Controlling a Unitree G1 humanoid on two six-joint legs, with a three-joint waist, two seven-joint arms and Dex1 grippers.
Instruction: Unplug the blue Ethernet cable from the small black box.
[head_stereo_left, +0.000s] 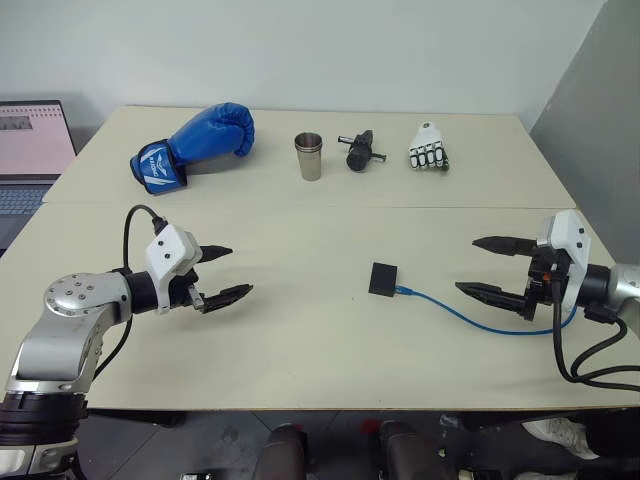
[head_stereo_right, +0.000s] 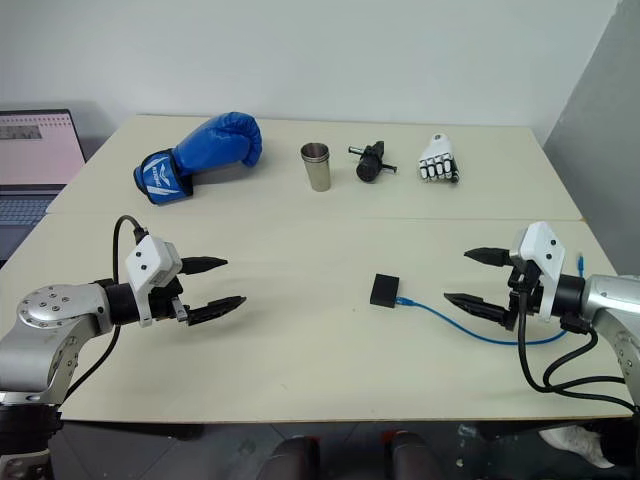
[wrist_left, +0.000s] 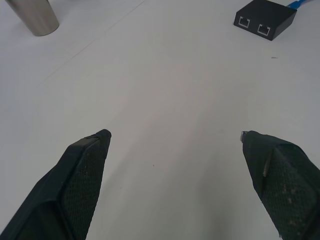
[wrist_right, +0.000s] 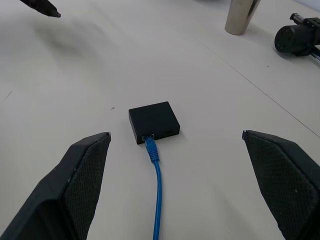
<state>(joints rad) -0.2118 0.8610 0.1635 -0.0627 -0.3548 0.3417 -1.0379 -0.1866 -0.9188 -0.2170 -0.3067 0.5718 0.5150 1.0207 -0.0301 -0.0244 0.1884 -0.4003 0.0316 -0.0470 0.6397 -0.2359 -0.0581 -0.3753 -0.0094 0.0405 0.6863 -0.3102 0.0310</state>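
Lying flat near the middle of the bench (head_stereo_left: 300, 370), the box (head_stereo_left: 383, 279) has the cable (head_stereo_left: 470, 312) plugged into the side facing the right gripper (head_stereo_left: 497, 266), and the cord trails from there in a loose curve toward the right arm. Both grippers hover above the bench, well apart from the box, fingers spread wide and holding nothing; the left gripper (head_stereo_left: 222, 271) sits off to the box's far side, its wrist view looking at two free ports on the box.

The main risk is the box itself: it looks small and light, and nothing pins it. Should the right gripper pull on the cord alone, the box would likely slide along with it and the plug would stay seated. Pinching the thin cord instead of the plug (wrist_right: 151, 145) could let it slip through the fingers, or miss any latch tab, which cannot be made out here. The left gripper has a long reach to the box, and a low or fast approach could knock it askew and twist the plug away from the right gripper. The cup (head_stereo_left: 309, 156) and black tool (head_stereo_left: 358, 151) stand well clear at the back.
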